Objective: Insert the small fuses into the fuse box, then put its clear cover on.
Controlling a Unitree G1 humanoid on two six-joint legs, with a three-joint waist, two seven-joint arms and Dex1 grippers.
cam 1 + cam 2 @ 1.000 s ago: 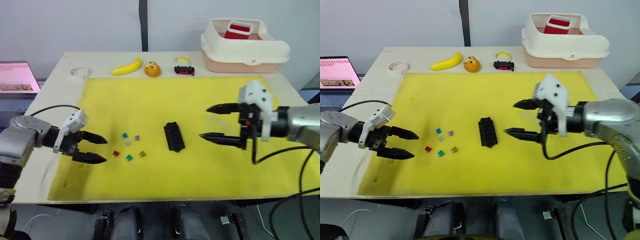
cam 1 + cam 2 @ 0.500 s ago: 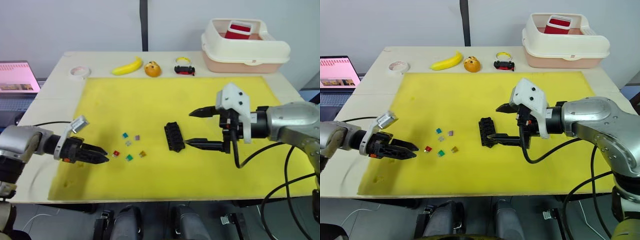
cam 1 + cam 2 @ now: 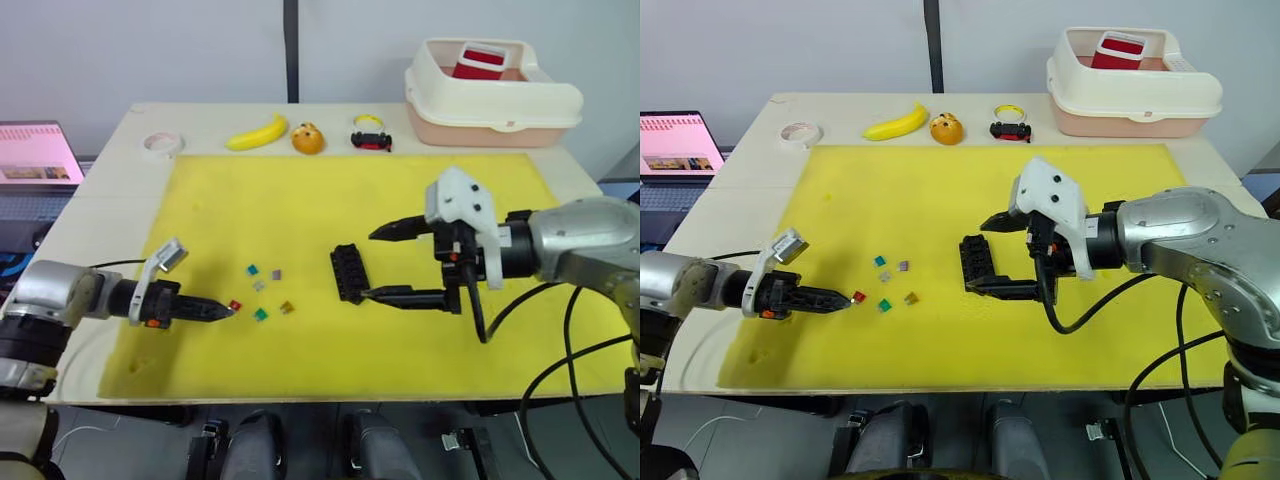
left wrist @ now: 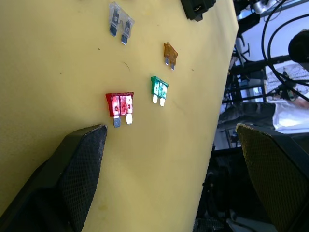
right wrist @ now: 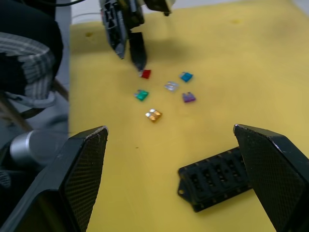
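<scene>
Yellow mat [image 3: 300, 200]: it covers the table [image 3: 110, 165], and all the task's things that I can see lie on it.
Red fuse [image 3: 858, 297]: nearest chip of the small fuses [image 3: 887, 282], which lie scattered well to the 9 o'clock side of the fuse box.
Left pincer [image 3: 843, 299]: low over the mat, its tips just beside the red fuse, which lies at 3 o'clock from them; in the head views the fingers look narrow, but the wrist view shows them well apart, so they are parted and hold nothing.
Fuse box [image 3: 348, 273]: black block near the mat's middle, long axis from 12 to 6 o'clock.
Right pincer [image 3: 372, 264]: wide, empty, its two fingers well above the mat on the block's 3 o'clock side.
Nearer arm: the left one for the fuses, in my judgement.
Clear cover: I cannot find it.
</scene>
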